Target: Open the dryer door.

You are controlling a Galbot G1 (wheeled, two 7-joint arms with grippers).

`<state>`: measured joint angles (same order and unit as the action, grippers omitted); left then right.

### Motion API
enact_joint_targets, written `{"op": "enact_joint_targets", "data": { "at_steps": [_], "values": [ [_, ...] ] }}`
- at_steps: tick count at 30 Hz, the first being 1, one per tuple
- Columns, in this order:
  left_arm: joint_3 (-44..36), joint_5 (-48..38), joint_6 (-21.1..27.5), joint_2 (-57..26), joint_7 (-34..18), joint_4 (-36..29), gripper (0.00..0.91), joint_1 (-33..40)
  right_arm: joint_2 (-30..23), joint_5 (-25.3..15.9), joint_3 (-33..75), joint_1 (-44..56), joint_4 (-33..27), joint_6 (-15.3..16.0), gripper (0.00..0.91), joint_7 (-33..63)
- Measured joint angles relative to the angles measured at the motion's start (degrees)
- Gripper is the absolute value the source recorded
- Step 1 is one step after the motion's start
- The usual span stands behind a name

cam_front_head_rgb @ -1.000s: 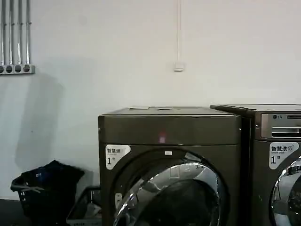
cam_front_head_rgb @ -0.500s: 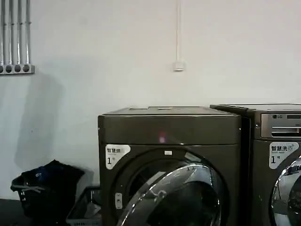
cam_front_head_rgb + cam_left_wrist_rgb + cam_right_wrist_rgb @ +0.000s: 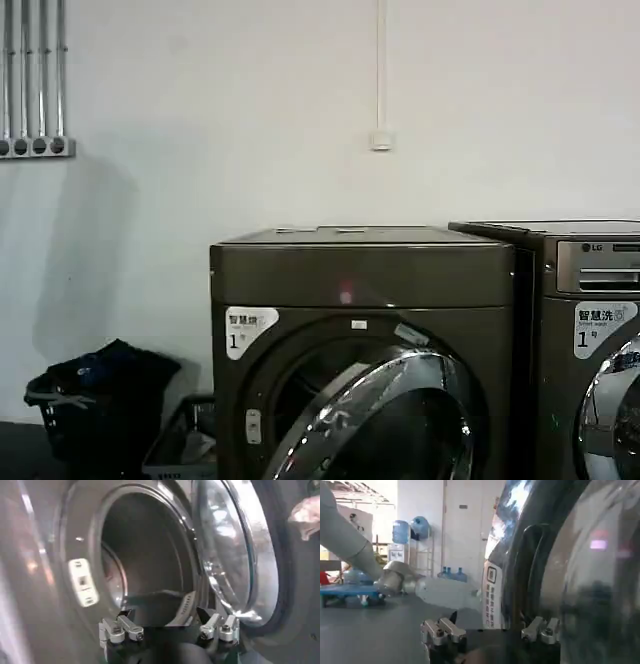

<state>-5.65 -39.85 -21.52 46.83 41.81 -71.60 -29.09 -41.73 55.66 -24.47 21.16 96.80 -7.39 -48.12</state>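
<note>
Two machines sit side by side in the head view: the dryer (image 3: pixel 360 300), bronze-brown w/ a "1" sticker (image 3: pixel 246 330) and small red light (image 3: pixel 345 295), and an LG-marked machine (image 3: pixel 590 330) on its right. The dryer door (image 3: pixel 385 420) is already partly open, chrome rim tilted off the front, free edge swung out on the left side, hinge side apparently on the right. A dark laundry basket (image 3: pixel 95 400) stands on the floor well to the left, by the wall.

Left gripper (image 3: pixel 169 630) hangs just in front of the drum opening (image 3: pixel 150 565), jaws spread wide, nothing between them. From it the door's chrome rim (image 3: pixel 235 560) lies beside one fingertip, close but I can't tell if it touches; the latch plate (image 3: pixel 82 582) is on the opposite side of the opening. Right gripper (image 3: pixel 490 630) is pressed up near the door's outer face (image 3: pixel 570 570), jaws also wide and empty; the other arm (image 3: pixel 365 555) shows beyond it.

Judgement: door roughly part-way, more swing needed. Key relation: the door is a disc pivoting on a vertical axis at the right, so the push must go outward and rightward from inside the gap. Left gripper looks better placed for that; right one seems to be on the outer side, more likely in the door's path than helping.
</note>
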Motion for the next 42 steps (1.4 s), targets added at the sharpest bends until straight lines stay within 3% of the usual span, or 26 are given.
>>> {"op": "enact_joint_targets", "data": {
  "at_steps": [11, 26, 32, 42],
  "values": [
    [-6.1, 0.1, -1.1, 4.2, 2.4, 3.9, 0.907, 5.7, 6.3, -0.1, 8.1, 7.9, 4.4, 0.1, 0.907, -0.4],
    [-8.7, -2.7, -3.1, 6.4, 13.1, 7.3, 0.907, 8.5, 12.6, 0.1, 35.8, 31.7, 11.2, 1.2, 0.907, 3.9],
    [-8.3, -2.9, -3.4, 7.2, 14.3, 7.5, 0.907, 8.2, 11.3, 0.4, 50.2, 43.5, 13.0, 2.7, 0.907, 8.0],
    [-8.3, -3.6, -3.7, 8.2, 16.4, 7.2, 0.907, 8.4, 2.6, -0.5, 77.8, 65.2, 16.6, 4.9, 0.907, 11.8]
  ]
}}
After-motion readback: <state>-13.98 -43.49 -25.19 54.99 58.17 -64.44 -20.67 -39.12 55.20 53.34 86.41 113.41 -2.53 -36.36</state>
